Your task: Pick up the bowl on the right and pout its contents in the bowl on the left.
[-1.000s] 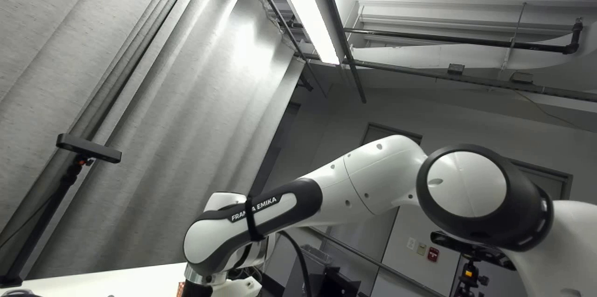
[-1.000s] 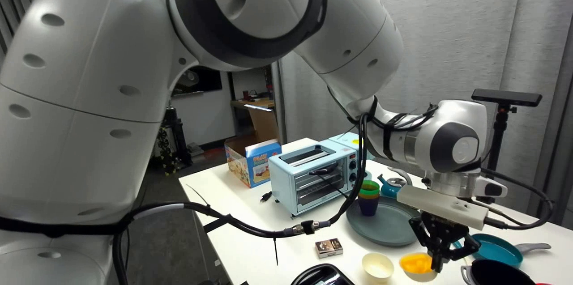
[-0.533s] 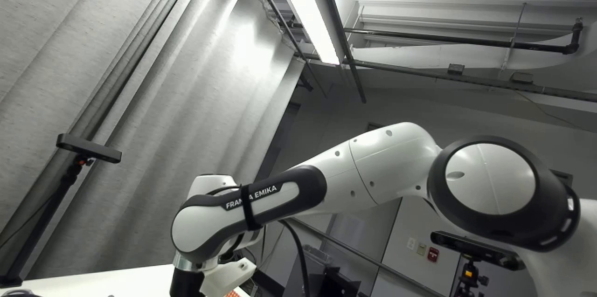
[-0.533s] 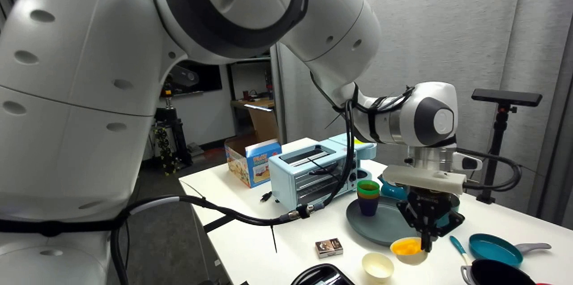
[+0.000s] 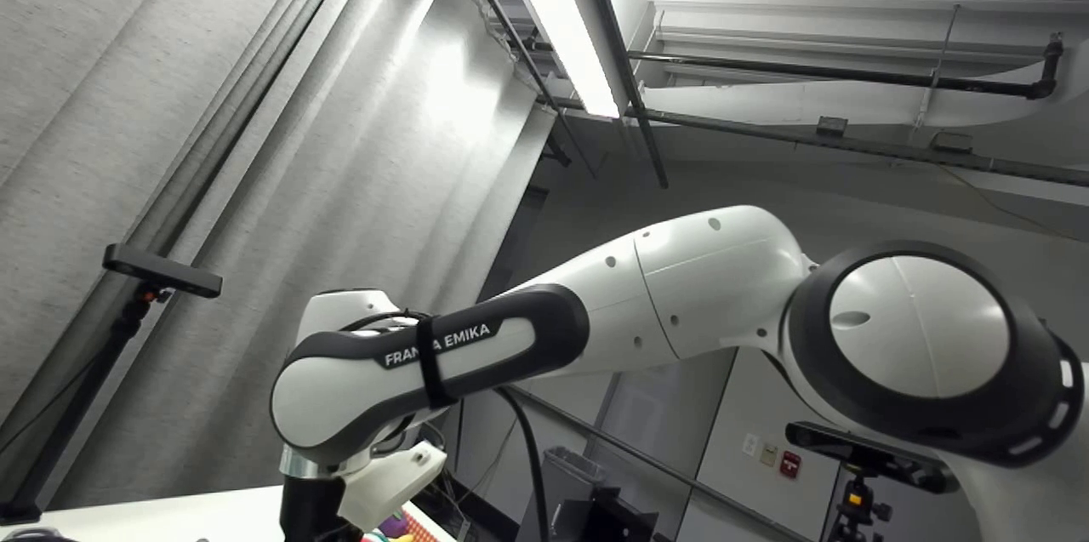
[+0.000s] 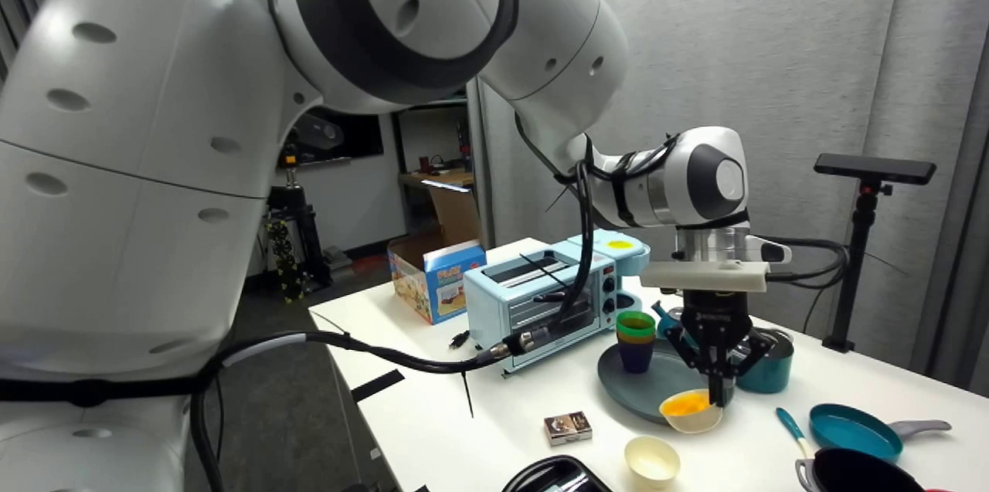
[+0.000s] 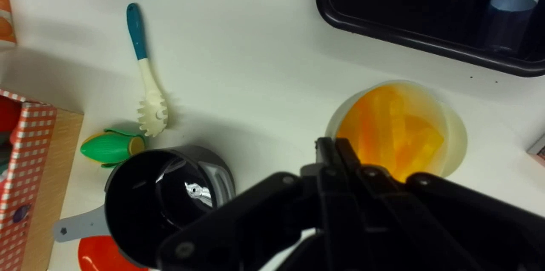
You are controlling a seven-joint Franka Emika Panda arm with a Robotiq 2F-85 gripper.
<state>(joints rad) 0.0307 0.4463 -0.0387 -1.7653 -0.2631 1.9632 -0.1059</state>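
My gripper (image 6: 720, 399) is shut on the rim of an off-white bowl (image 6: 698, 422) with orange and yellow pieces (image 6: 686, 403) in it. The bowl is held roughly upright above the table. In the wrist view the gripper (image 7: 332, 142) pinches the near left rim of this bowl (image 7: 339, 111), and the pieces (image 7: 383, 122) lie inside. A second cream bowl (image 6: 651, 463) stands on the table, lower left of the held bowl in that exterior view, and looks empty. In the wrist view this bowl (image 7: 458, 143) is mostly hidden behind the held one. Both bowls are out of view in an exterior view.
A grey plate (image 6: 618, 378) with stacked cups (image 6: 635, 343) lies behind the held bowl. A toaster oven (image 6: 533, 299), small box (image 6: 568, 428), blue pan (image 6: 854, 430) and black pot (image 6: 858, 473) stand around. A black tray (image 7: 404, 35) and pasta spoon (image 7: 149, 88) show in the wrist view.
The arm has moved up and left in both exterior views, carrying the bowl of orange pieces with it. The cream bowl on the table has not moved.
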